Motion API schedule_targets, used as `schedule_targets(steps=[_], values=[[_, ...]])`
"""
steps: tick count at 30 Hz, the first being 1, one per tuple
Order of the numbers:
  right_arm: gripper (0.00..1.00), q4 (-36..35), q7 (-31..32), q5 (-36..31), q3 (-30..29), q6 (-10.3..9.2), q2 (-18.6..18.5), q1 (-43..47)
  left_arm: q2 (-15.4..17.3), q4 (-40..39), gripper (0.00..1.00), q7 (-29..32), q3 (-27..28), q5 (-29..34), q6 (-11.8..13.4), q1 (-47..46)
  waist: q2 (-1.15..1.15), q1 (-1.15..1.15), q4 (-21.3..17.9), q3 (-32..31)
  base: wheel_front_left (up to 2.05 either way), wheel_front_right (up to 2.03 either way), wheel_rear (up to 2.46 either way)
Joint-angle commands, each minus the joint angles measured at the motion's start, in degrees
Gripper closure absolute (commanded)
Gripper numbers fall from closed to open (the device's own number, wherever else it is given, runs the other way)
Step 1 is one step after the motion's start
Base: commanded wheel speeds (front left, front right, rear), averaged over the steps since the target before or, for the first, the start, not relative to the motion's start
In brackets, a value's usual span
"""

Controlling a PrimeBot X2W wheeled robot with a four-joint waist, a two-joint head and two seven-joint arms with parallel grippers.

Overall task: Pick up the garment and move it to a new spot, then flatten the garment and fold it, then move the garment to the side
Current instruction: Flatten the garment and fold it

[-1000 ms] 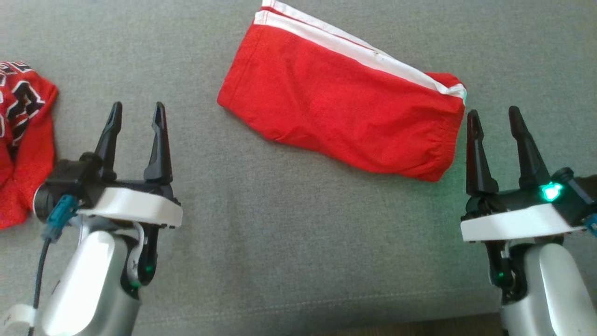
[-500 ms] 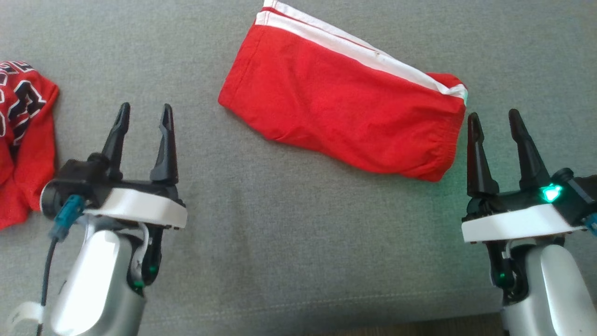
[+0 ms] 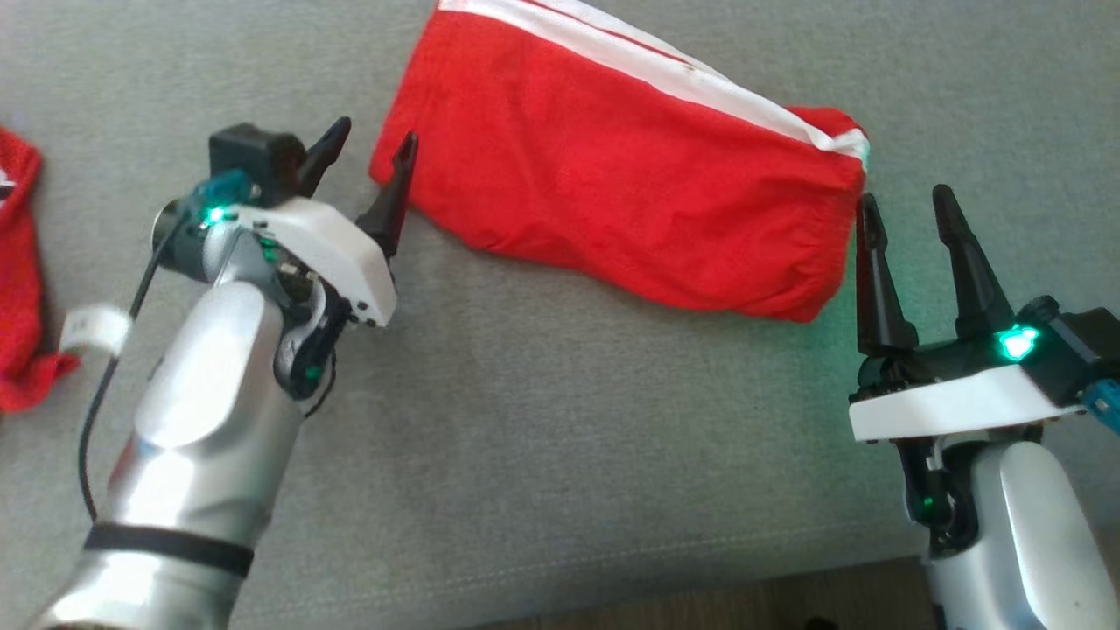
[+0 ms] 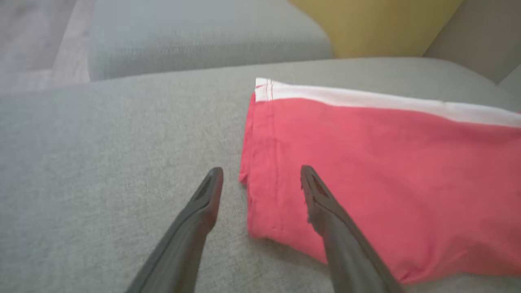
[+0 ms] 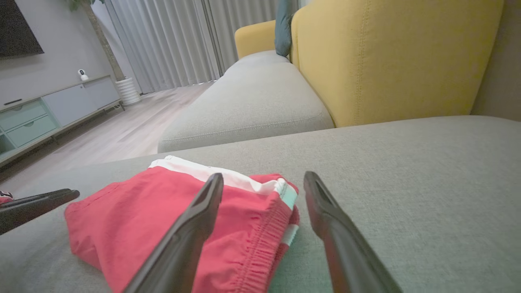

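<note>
The garment (image 3: 612, 175) is a pair of red shorts with a white side stripe, folded over and lying on the grey sofa seat (image 3: 560, 420). My left gripper (image 3: 372, 144) stands open right at its left hem corner; in the left wrist view the gripper (image 4: 260, 173) straddles the corner of the garment (image 4: 366, 171), apart from the cloth. My right gripper (image 3: 906, 210) is open just beyond the elastic waistband end, and the right wrist view shows that gripper (image 5: 264, 181) with the garment (image 5: 171, 219) behind its left finger.
A second red garment with black and white print (image 3: 17, 289) lies at the far left edge of the seat. A yellow sofa back (image 5: 386, 57) and another grey cushion (image 5: 252, 101) stand beyond. The seat's front edge (image 3: 612, 595) runs along the bottom.
My left arm has swung forward and right, bringing its open fingers to the shorts' left corner. The head camera has shifted a little. The right gripper has stayed where it was.
</note>
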Motion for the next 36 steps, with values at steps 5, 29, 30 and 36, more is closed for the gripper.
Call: schedule_targets(steps=[5, 29, 30, 36], values=[[0.0, -1.1, -0.2, 1.2, 1.4, -0.05, -0.2, -1.0, 1.2, 9.1, 0.0, 4.7, -1.2, -1.5, -1.2, -7.8, 0.0, 0.0, -2.1, 1.3, 0.0, 0.0, 0.0], [0.0, -0.1, 1.0, 1.4, -0.1, -0.05, -0.2, 2.0, 3.0, 10.4, 1.0, -1.3, -6.1, -6.5, 1.8, -1.6, 0.0, 0.0, 1.1, -3.1, 0.0, 0.0, 0.0], [0.0, -0.2, 1.3, 1.2, -0.5, -0.05, -0.2, 2.4, 3.2, 9.0, 1.0, -1.7, -6.1, -6.6, 2.4, 0.0, 0.0, 0.0, 1.7, -3.6, 0.0, 0.0, 0.0], [0.0, -1.1, 2.9, 1.0, -1.6, -0.05, -0.2, 4.8, 3.7, -0.8, 1.0, -1.9, -5.2, -8.7, 5.6, 9.9, 0.0, 0.0, 4.4, -6.1, 0.0, 0.0, 0.0]])
